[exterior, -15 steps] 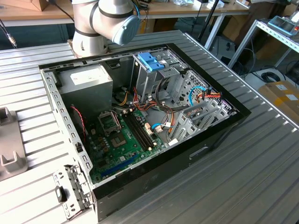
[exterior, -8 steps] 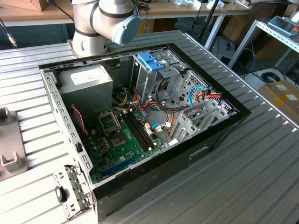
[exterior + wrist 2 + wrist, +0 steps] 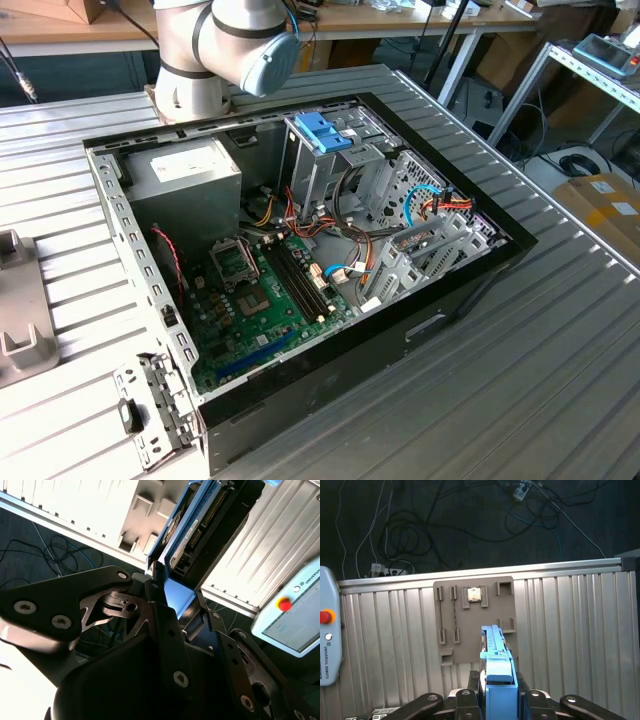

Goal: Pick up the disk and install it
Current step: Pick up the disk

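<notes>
Ribbed aluminium surface (image 3: 570, 630) under everything, grooves running straight; dark floor with loose cables (image 3: 420, 530) beyond its edge

First wrist view, nearest: jaws pinching the disk (image 3: 496, 670), one black finger pressed on each side of it; disk seen edge-on, light-blue rail toward the camera, held off the surface; past it, lying flat on the surface, a grey-brown fixture plate (image 3: 470, 630) with recessed slots; one small square chip (image 3: 474, 594) sits in a pocket of the plate; teach pendant (image 3: 327, 630) with a red button lies on the surface well apart from the plate

Second wrist view: black linkage close up, jaws closed on the disk (image 3: 210, 520); circuit-board face and connector pins of the disk visible, blue rail along its edge; ribbed surface (image 3: 270, 545) and pendant (image 3: 290, 615) behind it

Exterior view, near to far: loose metal bracket (image 3: 150, 400) on the surface (image 3: 520, 380) just beside the corner of an open computer case (image 3: 400, 340); case lies on its side, lid off; green motherboard (image 3: 260, 290) in the near half, wiring bundles toward the exterior view's right; grey power-supply box (image 3: 185, 180) in the far corner at the exterior view's left; silver drive cage (image 3: 320, 175) beside it, blue latch (image 3: 322, 133) on top of the cage; arm base (image 3: 220, 50) stands just behind the case; workbenches and shelving further back
</notes>
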You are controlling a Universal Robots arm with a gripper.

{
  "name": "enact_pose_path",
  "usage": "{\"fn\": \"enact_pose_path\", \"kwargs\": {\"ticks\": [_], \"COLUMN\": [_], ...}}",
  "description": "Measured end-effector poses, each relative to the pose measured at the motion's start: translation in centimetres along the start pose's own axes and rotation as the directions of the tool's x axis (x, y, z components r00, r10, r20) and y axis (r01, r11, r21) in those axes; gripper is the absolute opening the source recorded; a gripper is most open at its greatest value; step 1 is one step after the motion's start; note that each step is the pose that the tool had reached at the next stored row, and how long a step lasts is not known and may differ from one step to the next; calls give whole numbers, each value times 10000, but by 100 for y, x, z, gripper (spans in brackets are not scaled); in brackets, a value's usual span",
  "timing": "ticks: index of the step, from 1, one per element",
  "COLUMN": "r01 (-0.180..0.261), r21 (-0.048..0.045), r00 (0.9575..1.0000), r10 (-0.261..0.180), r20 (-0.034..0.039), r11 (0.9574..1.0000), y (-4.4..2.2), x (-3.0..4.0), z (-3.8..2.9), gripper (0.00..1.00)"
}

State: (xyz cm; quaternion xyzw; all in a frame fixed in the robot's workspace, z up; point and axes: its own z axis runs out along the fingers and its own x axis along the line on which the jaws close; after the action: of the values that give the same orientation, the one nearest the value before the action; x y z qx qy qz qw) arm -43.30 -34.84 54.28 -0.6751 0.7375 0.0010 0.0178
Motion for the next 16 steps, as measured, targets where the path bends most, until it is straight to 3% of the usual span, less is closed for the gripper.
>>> {"fn": "enact_pose_path", "kwargs": {"ticks": [16], "r01": [1], "r21": [3], "r00": [10000], "r10": [-1], "r20": [-36], "r11": [10000], "y": [-102], "x": [-9], "z": [3], "gripper": [37]}}
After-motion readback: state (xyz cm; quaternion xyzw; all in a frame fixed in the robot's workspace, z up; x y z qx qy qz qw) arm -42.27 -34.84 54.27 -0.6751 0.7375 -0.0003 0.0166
